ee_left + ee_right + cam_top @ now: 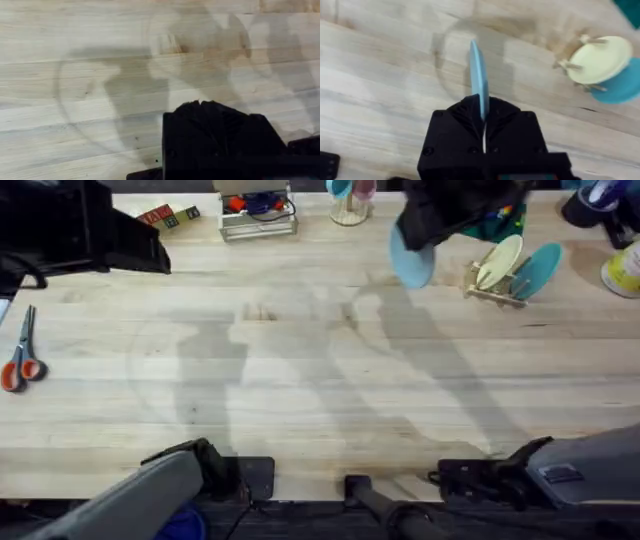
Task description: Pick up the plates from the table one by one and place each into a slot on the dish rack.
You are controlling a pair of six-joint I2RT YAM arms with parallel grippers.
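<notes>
My right gripper [428,232] is shut on the edge of a light blue plate [411,262], held on edge above the far side of the table [300,380]. In the right wrist view the blue plate [479,70] stands thin and upright out of the right gripper [483,107]. The dish rack [492,292] sits just right of it, holding a cream plate [499,260] and a teal plate [538,270], both leaning in its slots. The rack shows again with its cream plate [602,59] and teal plate [620,87]. My left gripper [200,103] hangs shut and empty over bare wood.
Orange-handled scissors [20,362] lie at the left edge. Along the far edge are wooden blocks [168,218], a wire basket [258,216] and a small stand [349,206]. A yellow-white container [624,272] sits at the far right. A large dark shape [70,230] fills the top left.
</notes>
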